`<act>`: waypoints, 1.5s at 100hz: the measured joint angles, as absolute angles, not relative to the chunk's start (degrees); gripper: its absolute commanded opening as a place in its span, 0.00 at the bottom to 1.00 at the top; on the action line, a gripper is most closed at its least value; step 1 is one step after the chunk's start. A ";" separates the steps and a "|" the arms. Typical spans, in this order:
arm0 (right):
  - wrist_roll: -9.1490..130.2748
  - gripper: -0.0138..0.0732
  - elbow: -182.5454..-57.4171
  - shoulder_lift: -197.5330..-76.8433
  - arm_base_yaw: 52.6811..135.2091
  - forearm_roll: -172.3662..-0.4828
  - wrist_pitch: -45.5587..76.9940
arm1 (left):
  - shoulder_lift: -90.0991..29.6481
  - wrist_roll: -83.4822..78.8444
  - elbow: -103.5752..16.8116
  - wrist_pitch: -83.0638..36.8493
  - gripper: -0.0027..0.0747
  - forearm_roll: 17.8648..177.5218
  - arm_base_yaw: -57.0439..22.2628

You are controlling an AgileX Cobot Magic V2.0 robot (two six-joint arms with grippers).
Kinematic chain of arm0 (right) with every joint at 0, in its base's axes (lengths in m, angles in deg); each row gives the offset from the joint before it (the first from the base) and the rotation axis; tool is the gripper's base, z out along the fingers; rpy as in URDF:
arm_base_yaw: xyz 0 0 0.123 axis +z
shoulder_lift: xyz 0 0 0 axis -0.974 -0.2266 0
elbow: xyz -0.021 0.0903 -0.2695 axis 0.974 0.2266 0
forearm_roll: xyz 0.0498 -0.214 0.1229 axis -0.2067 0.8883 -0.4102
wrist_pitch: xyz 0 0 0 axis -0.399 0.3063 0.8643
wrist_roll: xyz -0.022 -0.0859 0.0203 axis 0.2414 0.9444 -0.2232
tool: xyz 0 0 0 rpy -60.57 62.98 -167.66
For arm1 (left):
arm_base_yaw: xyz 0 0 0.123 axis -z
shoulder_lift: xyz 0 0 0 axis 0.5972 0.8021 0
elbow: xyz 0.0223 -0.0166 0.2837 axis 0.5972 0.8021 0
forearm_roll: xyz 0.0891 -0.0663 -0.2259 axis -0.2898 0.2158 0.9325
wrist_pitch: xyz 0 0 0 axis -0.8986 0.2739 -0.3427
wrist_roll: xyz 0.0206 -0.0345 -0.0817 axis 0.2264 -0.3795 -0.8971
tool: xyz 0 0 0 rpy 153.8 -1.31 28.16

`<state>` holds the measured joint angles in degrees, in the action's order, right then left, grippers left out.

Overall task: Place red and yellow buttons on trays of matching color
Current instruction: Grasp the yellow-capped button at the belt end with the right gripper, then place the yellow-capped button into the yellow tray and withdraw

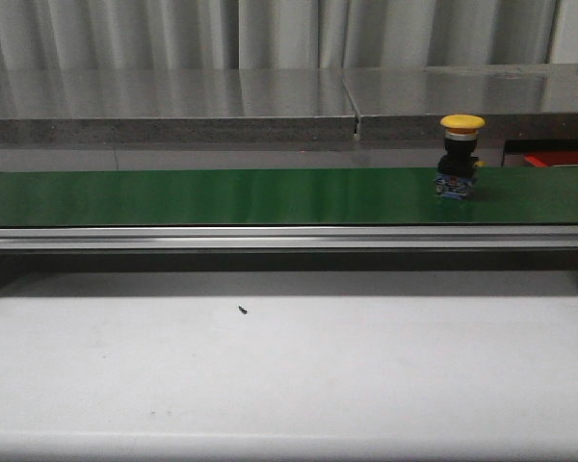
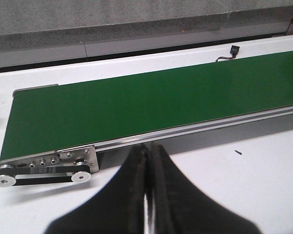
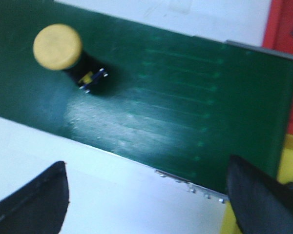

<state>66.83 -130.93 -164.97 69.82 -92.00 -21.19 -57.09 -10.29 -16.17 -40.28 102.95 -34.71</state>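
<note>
On the green belt (image 1: 270, 196), toward its right end in the front view, a yellow button (image 1: 461, 123) is seen standing upright on its black and blue base. No brand, label or writing can be read anywhere. Beyond the belt's right end, a red tray (image 3: 282, 44) and a yellow tray (image 3: 290, 158) are partly visible. The left hand (image 2: 149, 190) is pressed together over the white bench (image 1: 289, 375). The right hand (image 3: 146, 195) is spread wide, holding nothing.

- Front view looks level across the counter (image 1: 289, 375) at the green belt (image 1: 222, 196).
- Left wrist view faces its far-left end obliquely.
- Right wrist view looks steeply down, close, sharing the yellow button (image 1: 460, 154).
</note>
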 measured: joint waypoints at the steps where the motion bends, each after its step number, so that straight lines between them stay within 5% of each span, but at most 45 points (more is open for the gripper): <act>1: 66.83 0.90 -130.60 -165.12 70.04 -92.00 -21.02 | -57.09 -10.29 -16.17 -40.28 0.01 102.95 -34.71; 57: 67.24 0.88 -138.86 -180.25 75.54 -92.27 -13.06 | -57.09 -10.29 -16.17 -40.28 0.01 102.95 -34.71; 66: 67.24 0.77 -141.33 -182.24 75.54 -92.27 -13.30 | -57.09 -10.29 -16.17 -40.28 0.01 102.95 -34.71; 85: 66.78 0.28 -142.55 -184.80 75.54 -92.27 -15.42 | -57.09 -10.29 -16.17 -40.28 0.01 102.95 -34.71; 92: 66.40 0.21 -142.82 -184.89 75.32 -92.27 -16.14 | -57.09 -10.29 -16.17 -40.28 0.01 102.95 -34.71; 120: 63.64 0.20 -144.48 -179.40 68.39 -92.27 -23.30 | -57.09 -10.29 -16.17 -40.28 0.01 102.95 -34.71; 150: 59.52 0.20 -144.86 -172.01 48.65 -92.02 -27.97 | -57.09 -10.29 -16.17 -40.28 0.01 102.95 -34.71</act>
<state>59.52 -144.86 -172.01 48.65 -92.02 -27.97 -57.09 -10.29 -16.17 -40.28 102.95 -34.71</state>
